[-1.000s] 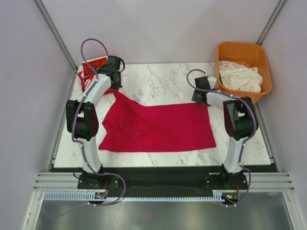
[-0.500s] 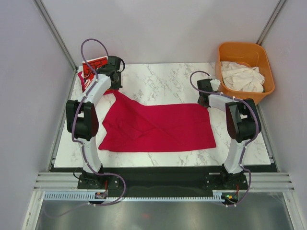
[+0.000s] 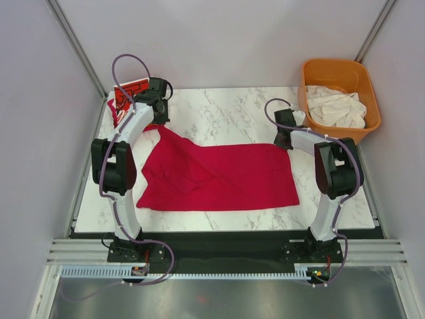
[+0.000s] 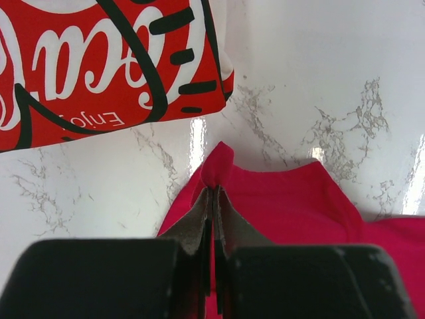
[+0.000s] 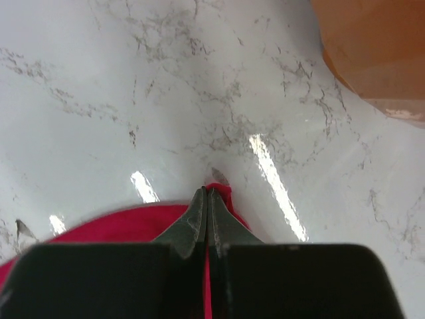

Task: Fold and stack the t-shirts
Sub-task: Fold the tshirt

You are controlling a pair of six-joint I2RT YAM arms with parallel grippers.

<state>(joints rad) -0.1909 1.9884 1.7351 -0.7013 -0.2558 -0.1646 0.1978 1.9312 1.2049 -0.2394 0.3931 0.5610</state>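
Since the picture a second ago, the right gripper (image 5: 208, 193) has drifted slightly toward the orange plastic tub (image 3: 312, 74). The left gripper (image 4: 212, 194) and the shirt look unchanged.

Both grippers are clamped shut on the plain crimson red cotton t-shirt (image 3: 219, 176), one on each far corner. In each wrist view a fold of red cloth shows between the closed fingers. The shirt trails back from the fingertips toward the arm bases, spread wide on the white marble table (image 3: 219, 106) with a few creases — it does not look folded yet.

Progress looks early. The red t-shirt with white Coca-Cola script (image 4: 99, 60) lies as a compact folded piece just ahead and to the left of the left gripper, and it could be the start of the stack. The crumpled off-white t-shirts (image 3: 335, 106) sit in the tub, untouched. That leaves the crimson fold, its stacking, and then the off-white ones.

Ahead of the left fingertips a narrow strip of bare marble separates them from the printed shirt's edge, so forward room is small. Ahead of the right fingertips the marble is bare, though the tub wall stands near on the right. Behind both grippers the shirt's near hem lies just inside the table's near edge — a pull that way could drag it over.
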